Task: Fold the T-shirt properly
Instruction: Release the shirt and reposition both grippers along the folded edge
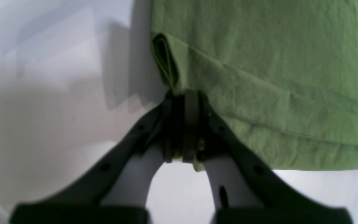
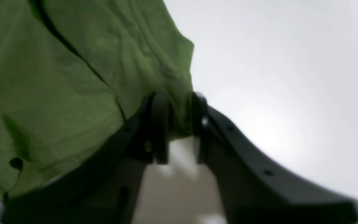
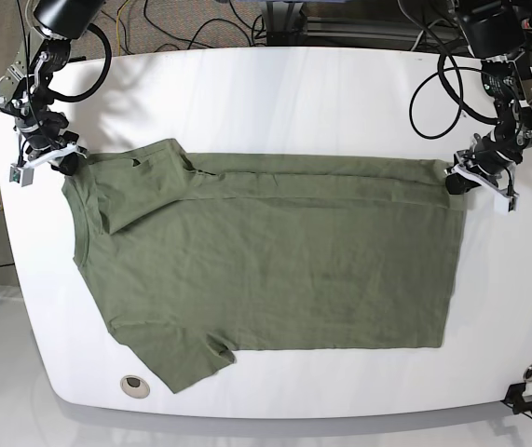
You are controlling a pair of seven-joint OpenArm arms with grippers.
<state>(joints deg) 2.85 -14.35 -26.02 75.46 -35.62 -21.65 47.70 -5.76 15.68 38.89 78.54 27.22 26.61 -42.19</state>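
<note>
Nearest in the base view, a sleeve (image 3: 177,361) pokes out at seven o'clock, lying loose on the white counter (image 3: 293,386). Behind it, the olive T-shirt (image 3: 293,270) lies in the middle, spread wide so there is room to fold it. Its far edge is turned over in a long strip, and a floppy bit (image 3: 140,191) sits crooked at ten o'clock. Farther back, the left hand (image 1: 183,101) is at two o'clock, pinched tight on that corner, I think to keep the fold from sliding. The right hand (image 2: 180,104) is at ten o'clock, partly open, with cloth between its fingers but a gap left, so it does not look gripped. It probably needs to squeeze its corner, so both hands can pull the edge straight together.
</note>
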